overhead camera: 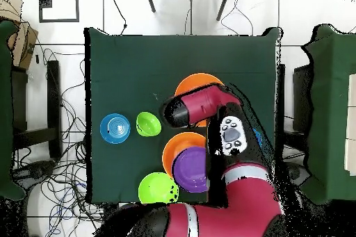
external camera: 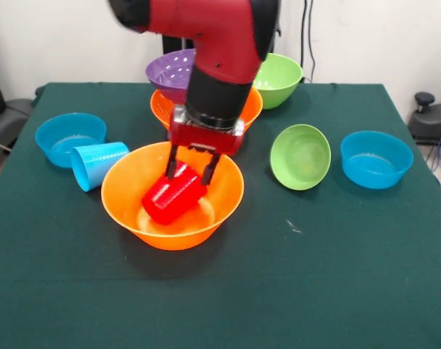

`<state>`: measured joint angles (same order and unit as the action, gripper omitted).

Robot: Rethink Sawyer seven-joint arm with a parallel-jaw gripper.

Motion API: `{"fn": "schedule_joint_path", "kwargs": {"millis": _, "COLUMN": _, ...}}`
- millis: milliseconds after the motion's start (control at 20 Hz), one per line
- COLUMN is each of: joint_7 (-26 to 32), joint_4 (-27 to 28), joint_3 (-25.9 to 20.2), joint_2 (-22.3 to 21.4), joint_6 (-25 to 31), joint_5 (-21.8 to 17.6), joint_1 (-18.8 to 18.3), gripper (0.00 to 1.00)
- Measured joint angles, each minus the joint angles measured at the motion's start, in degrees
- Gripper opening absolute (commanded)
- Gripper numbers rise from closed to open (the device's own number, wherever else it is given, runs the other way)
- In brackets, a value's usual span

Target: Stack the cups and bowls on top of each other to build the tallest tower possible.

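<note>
A red cup [external camera: 173, 198] lies tilted inside the near large orange bowl [external camera: 129, 190], its upper end pointing away from the camera. My gripper [external camera: 189, 173] reaches down into that bowl, one finger on each side of the cup's upper end, shut on it. Behind the arm, a purple bowl [external camera: 169, 71] sits raised above a second large orange bowl [external camera: 161, 107]; what holds it up is hidden. From overhead, my arm covers the gripper and the red cup. Only the orange bowl's rim [overhead camera: 197, 81] shows there, with the purple bowl [overhead camera: 190, 168] over the other orange bowl [overhead camera: 174, 151].
A light blue cup [external camera: 97, 163] lies on its side against a small blue bowl [external camera: 66, 137] at the left. A small green bowl [external camera: 300, 156] is tipped up right of the arm, with another blue bowl [external camera: 376, 158] beyond it. A large green bowl [external camera: 279, 78] stands at the back.
</note>
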<state>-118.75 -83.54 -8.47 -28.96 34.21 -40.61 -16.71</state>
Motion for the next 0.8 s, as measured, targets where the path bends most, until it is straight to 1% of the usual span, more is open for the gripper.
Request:
{"fn": "schedule_joint_path", "kwargs": {"millis": 100, "joint_7": 0.0, "joint_4": -0.5, "joint_3": 0.7, "joint_2": -0.2, "joint_6": 0.0, "joint_5": 0.0, "joint_1": 1.2, "gripper": 1.0}}
{"fn": "schedule_joint_path", "kwargs": {"millis": 250, "joint_7": 0.0, "joint_4": -1.3, "joint_3": 2.0, "joint_2": -0.5, "joint_6": 0.0, "joint_5": 0.0, "joint_1": 3.9, "gripper": 1.0}}
{"fn": "schedule_joint_path", "kwargs": {"millis": 300, "joint_7": 0.0, "joint_4": -1.7, "joint_3": 2.8, "joint_2": -0.6, "joint_6": 0.0, "joint_5": 0.0, "joint_1": 5.4, "gripper": 1.0}}
{"fn": "schedule_joint_path", "kwargs": {"millis": 400, "joint_7": 0.0, "joint_4": -1.8, "joint_3": 3.6, "joint_2": -0.6, "joint_6": 0.0, "joint_5": 0.0, "joint_1": 6.7, "gripper": 1.0}}
{"fn": "schedule_joint_path", "kwargs": {"millis": 550, "joint_7": 0.0, "joint_4": -2.0, "joint_3": 4.8, "joint_2": -0.6, "joint_6": 0.0, "joint_5": 0.0, "joint_1": 7.9, "gripper": 1.0}}
{"fn": "schedule_joint_path", "kwargs": {"millis": 800, "joint_7": 0.0, "joint_4": -2.1, "joint_3": 6.0, "joint_2": -0.6, "joint_6": 0.0, "joint_5": 0.0, "joint_1": 8.0, "gripper": 1.0}}
